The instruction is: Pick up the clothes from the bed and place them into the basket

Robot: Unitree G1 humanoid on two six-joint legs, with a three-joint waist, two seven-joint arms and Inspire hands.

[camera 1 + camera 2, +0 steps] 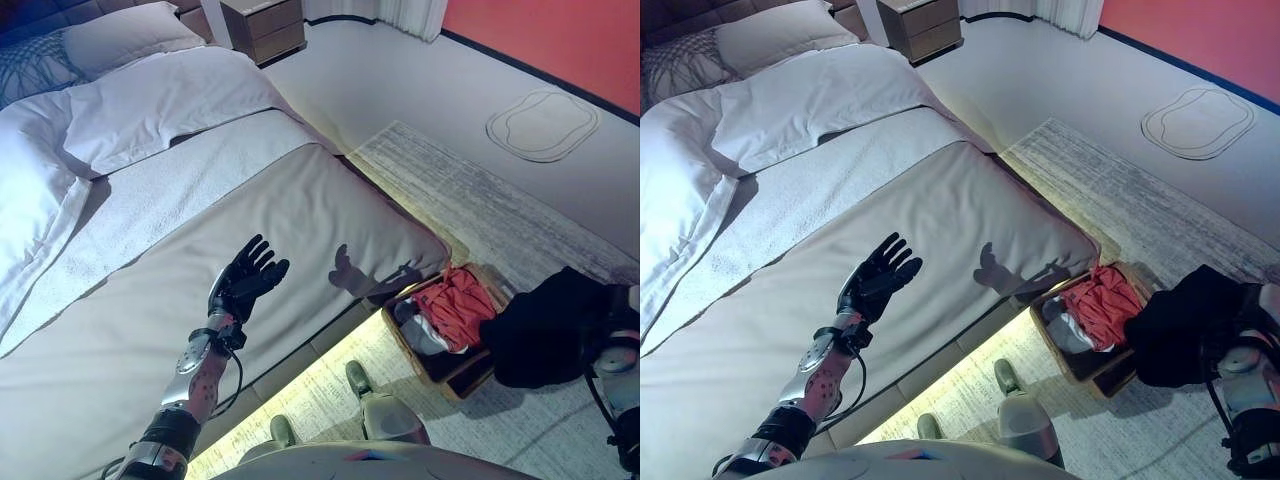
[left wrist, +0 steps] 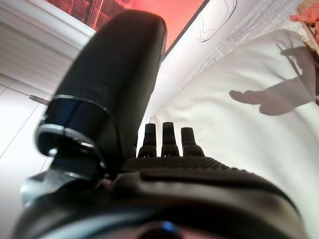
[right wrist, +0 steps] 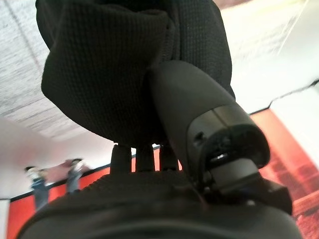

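The right hand (image 3: pixel 164 164) grips a black garment (image 1: pixel 555 330) between thumb and fingers (image 3: pixel 137 159), and the cloth bunches and hangs past the fingertips, beside the basket (image 1: pixel 440 365) on the floor, apparently ready to drop in. A red garment (image 1: pixel 455 305) already lies inside. The left hand (image 1: pixel 245 280) hovers palm-sideways over the bare bed (image 1: pixel 300 215), its fingers (image 2: pixel 168 137) spread straight and released, holding nothing. No clothes show on the bed past them.
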